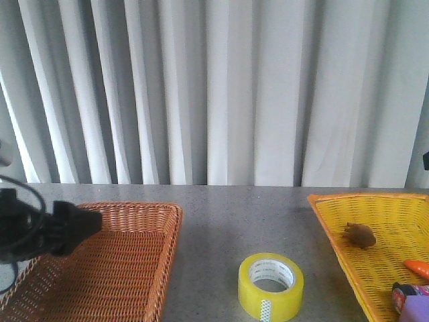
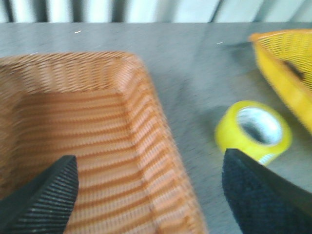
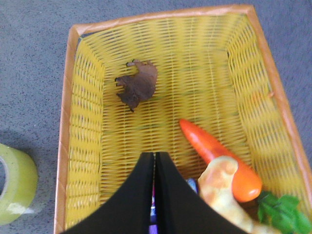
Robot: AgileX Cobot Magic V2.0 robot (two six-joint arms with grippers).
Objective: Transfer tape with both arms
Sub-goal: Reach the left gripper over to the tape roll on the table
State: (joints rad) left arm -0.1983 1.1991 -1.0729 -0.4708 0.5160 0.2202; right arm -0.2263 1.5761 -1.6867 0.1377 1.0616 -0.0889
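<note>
The yellow tape roll (image 1: 271, 286) with a white core lies flat on the grey table between the two baskets. It also shows in the left wrist view (image 2: 254, 130) and at the edge of the right wrist view (image 3: 14, 185). My left gripper (image 2: 148, 187) is open and empty, hovering over the orange basket (image 1: 167, 221); the tape is ahead and to its right. The left arm (image 1: 40, 228) shows at the far left. My right gripper (image 3: 154, 156) is shut and empty above the yellow basket (image 3: 83, 141); it is out of the front view.
The yellow basket (image 1: 335, 235) holds a brown toy animal (image 1: 360, 235), an orange carrot (image 3: 219, 158), a beige toy (image 3: 229, 190), green leaves (image 3: 282, 209) and a purple item (image 1: 412, 298). White curtains (image 1: 214, 87) hang behind the table.
</note>
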